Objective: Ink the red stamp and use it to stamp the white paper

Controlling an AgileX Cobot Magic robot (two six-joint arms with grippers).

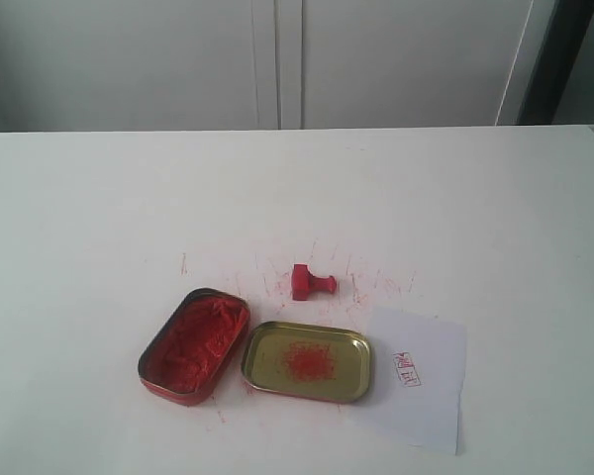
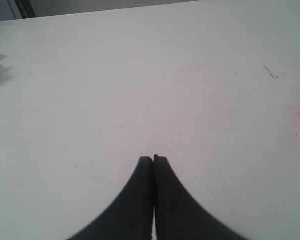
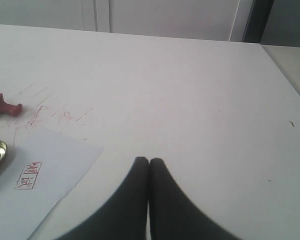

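Exterior view: red stamp (image 1: 312, 282) on its side, just behind gold lid (image 1: 307, 361); white paper (image 1: 421, 381) beside it. Clenched, empty: left gripper (image 2: 153, 159), right gripper (image 3: 149, 160). We would open the right one, pinching the handle squarely.

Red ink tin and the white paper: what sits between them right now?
The gold tin lid, red-smeared inside, lies open side up between the red ink tin and the white paper; the exterior view shows it.

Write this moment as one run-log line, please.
small red plastic stamp: on its side | white paper sheet: bears red imprint | left hand: shut, empty | right hand: shut, empty
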